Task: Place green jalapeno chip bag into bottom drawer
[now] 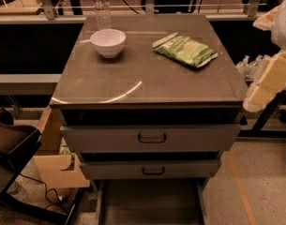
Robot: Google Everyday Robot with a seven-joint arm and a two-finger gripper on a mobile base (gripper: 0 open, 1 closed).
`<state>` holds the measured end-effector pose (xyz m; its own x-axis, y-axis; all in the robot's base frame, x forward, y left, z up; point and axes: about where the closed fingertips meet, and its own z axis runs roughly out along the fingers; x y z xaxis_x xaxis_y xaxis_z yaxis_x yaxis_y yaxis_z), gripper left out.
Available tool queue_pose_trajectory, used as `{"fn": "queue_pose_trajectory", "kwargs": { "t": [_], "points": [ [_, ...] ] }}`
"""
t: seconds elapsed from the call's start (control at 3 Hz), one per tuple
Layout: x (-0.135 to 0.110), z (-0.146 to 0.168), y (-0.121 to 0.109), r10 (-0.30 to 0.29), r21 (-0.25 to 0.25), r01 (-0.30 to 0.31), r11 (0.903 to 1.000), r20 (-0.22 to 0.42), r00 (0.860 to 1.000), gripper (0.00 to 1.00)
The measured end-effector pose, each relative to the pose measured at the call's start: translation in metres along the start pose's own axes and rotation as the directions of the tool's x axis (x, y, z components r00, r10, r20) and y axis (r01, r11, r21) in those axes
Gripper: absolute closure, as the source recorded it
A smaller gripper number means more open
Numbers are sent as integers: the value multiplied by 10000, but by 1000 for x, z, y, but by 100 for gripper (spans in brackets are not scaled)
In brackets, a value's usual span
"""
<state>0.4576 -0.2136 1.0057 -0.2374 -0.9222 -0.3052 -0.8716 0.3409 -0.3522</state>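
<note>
The green jalapeno chip bag lies flat on the cabinet top, at the back right. The bottom drawer is pulled open at floor level below the two closed gray drawer fronts, and its dark floor is bare. Cream-colored gripper fingers hang at the right edge of the view, beside the cabinet and apart from the bag. The gripper itself lies partly outside the view.
A white bowl sits at the back left of the top, with a clear water bottle behind it. The two drawer fronts have black handles. Cardboard and dark equipment stand at the left.
</note>
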Motion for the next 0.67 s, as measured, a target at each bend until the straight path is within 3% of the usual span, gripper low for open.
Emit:
{"fn": "queue_pose_trajectory", "kwargs": {
  "t": [0.33,0.67],
  "points": [
    [8,23,-52,1688,401,-1757,9836,1366,9761,0],
    [6,51,-109,2970,479,-3224,9454,2811,9126,0]
  ]
}}
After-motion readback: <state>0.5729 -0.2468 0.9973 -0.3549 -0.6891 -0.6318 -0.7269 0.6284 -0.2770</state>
